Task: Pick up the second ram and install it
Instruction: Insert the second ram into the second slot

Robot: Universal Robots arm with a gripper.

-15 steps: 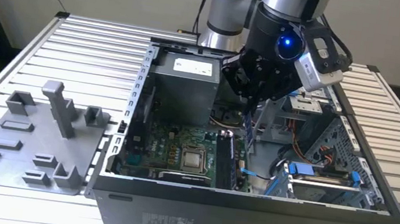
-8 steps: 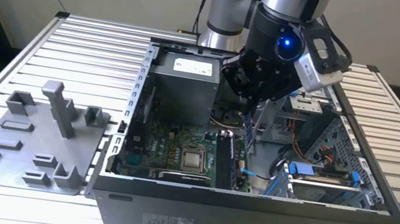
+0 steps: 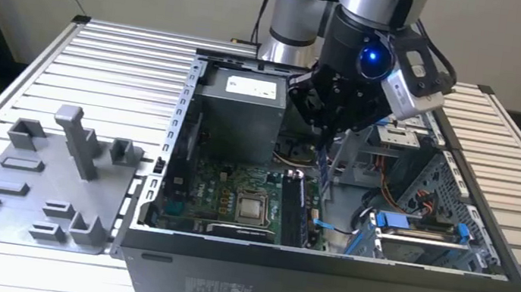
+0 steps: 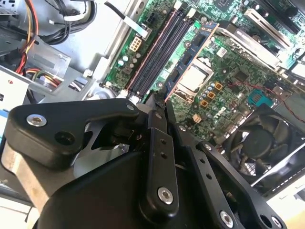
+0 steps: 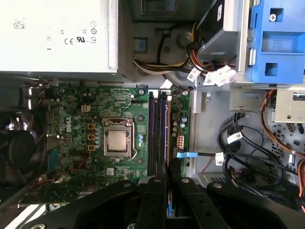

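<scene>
My gripper [image 3: 327, 131] hangs over the open computer case [image 3: 323, 285], just above the motherboard's memory slots [image 3: 297, 209]. Its fingers are shut on the second ram [image 3: 324, 163], a thin dark stick that hangs down edge-on toward the board. In the first wrist view the gripper [image 5: 168, 169] pinches the ram's narrow edge [image 5: 167, 180] right over the near end of the long black slots [image 5: 157, 129]. In the second wrist view the black fingers [image 4: 159, 102] meet in a narrow point above the same slots [image 4: 159, 50].
A grey power supply [image 3: 240, 112] sits at the case's far end, with the processor socket [image 3: 252, 208] beside the slots and a fan [image 4: 257, 143] past it. Blue drive brackets [image 3: 418, 225] and loose cables [image 5: 238, 148] crowd the exterior view's right. A grey fixture plate [image 3: 31, 183] lies on the slatted table.
</scene>
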